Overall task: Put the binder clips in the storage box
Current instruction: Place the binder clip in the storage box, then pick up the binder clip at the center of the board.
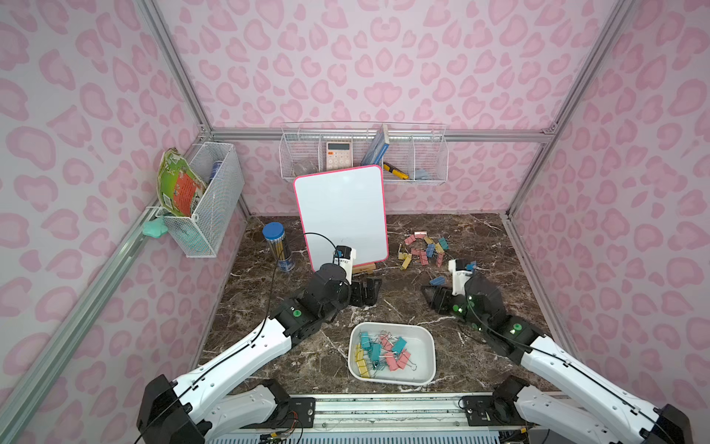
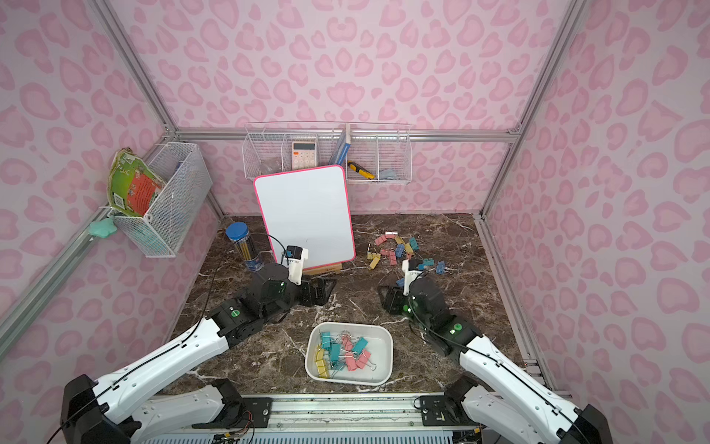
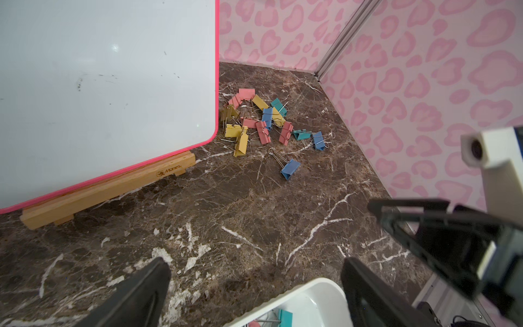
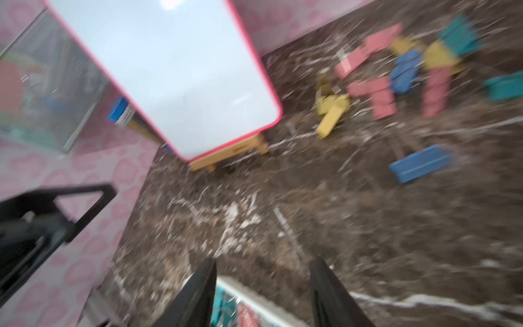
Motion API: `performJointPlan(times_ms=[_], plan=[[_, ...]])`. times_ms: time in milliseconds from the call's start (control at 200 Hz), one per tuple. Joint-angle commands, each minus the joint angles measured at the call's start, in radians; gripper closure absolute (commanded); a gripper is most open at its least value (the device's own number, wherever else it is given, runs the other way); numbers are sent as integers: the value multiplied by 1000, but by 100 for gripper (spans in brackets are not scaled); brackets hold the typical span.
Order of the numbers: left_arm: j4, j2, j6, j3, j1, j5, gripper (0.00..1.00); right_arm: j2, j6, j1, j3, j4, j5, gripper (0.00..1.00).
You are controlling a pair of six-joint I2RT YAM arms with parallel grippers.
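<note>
**Right arm empty, loose clips waiting**

White shallow plastic storage box (image 1: 418, 359) sits nearest, at the near middle of the brown marble table (image 1: 480, 246), with about a dozen pastel binder clips (image 1: 380, 351) inside. Just beyond its far right corner hangs the right gripper (image 4: 263, 262), fingers spread with nothing between them. The left gripper (image 3: 253, 264), beyond the far left corner, is spread wide and empty too. More clips lie in a loose pile (image 1: 422, 248) far right, beside the pink-edged whiteboard (image 1: 342, 215). One blue clip (image 1: 437, 281) lies apart, closest to the right gripper, and is probably the easiest pick. Descend straight, close across its folded body rather than the springy wire handles, and clear the rim before releasing
</note>
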Motion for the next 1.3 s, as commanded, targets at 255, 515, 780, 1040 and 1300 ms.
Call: performJointPlan(times_ms=[255,515,780,1040,1300], plan=[[22,35,23,28,-7,153,1,407,-128,-605,191,-14,-109,44],[-33,12,26,27,-7,123,1,696,-149,-783,267,119,-411,40],[-44,6,30,33,-7,108,1,836,-156,-822,322,221,-531,48],[-30,27,25,44,-7,117,1,881,-171,-820,334,220,-554,61],[-36,28,29,50,-7,111,1,899,-143,-814,325,240,-529,72]])
